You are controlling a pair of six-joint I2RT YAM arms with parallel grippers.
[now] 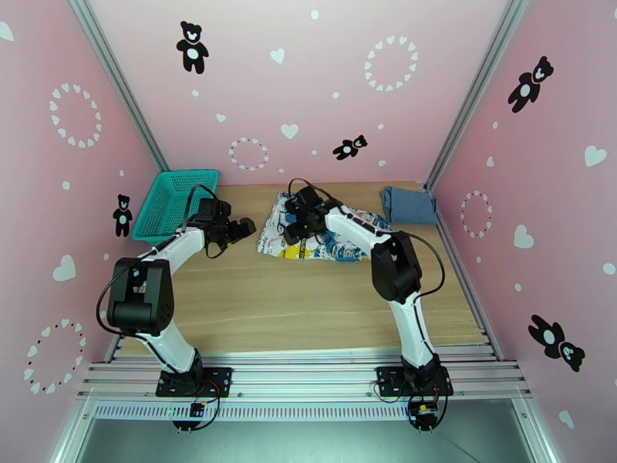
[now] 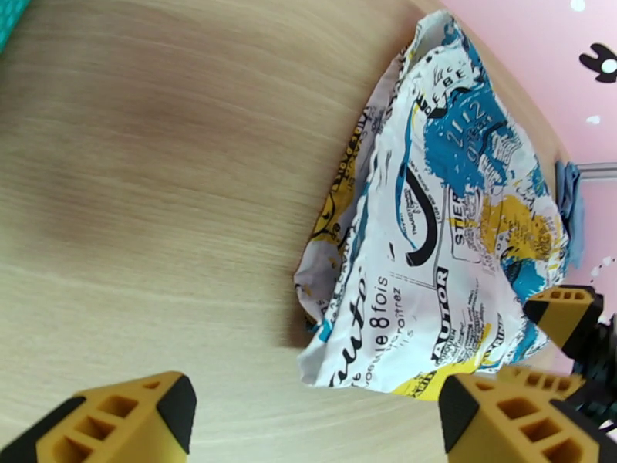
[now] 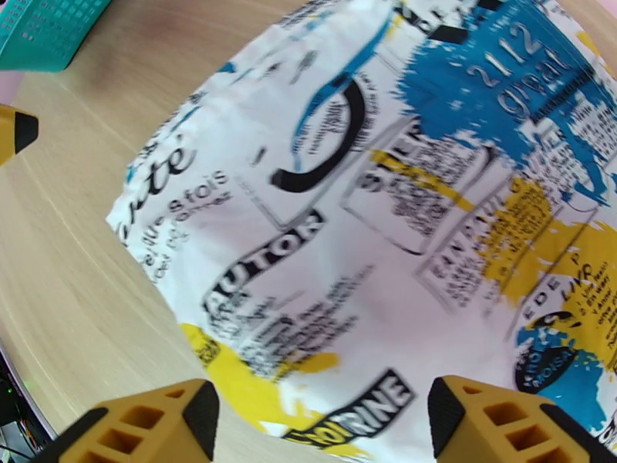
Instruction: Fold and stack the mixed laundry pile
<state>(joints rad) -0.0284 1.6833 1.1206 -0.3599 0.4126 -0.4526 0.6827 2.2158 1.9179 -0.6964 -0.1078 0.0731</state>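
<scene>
The white cloth with yellow-and-blue print [image 1: 339, 239] lies partly folded and rumpled at the middle back of the table. My right gripper [image 1: 291, 229] hovers over its left part, open, and the print spreads beneath the yellow fingers [image 3: 146, 426]. My left gripper [image 1: 243, 228] is open over bare wood just left of the cloth [image 2: 432, 248], with nothing between its fingers [image 2: 123, 426]. The dusty-blue tank top [image 1: 409, 204] sits folded at the back right corner, apart from both grippers. Its edge [image 2: 569, 194] peeks out beyond the cloth in the left wrist view.
A teal mesh basket [image 1: 173, 202] stands at the back left, close behind the left gripper; its corner [image 3: 46, 28] shows in the right wrist view. Pink walls enclose the table on three sides. Bare wood [image 1: 308, 302] stretches in front of the cloth.
</scene>
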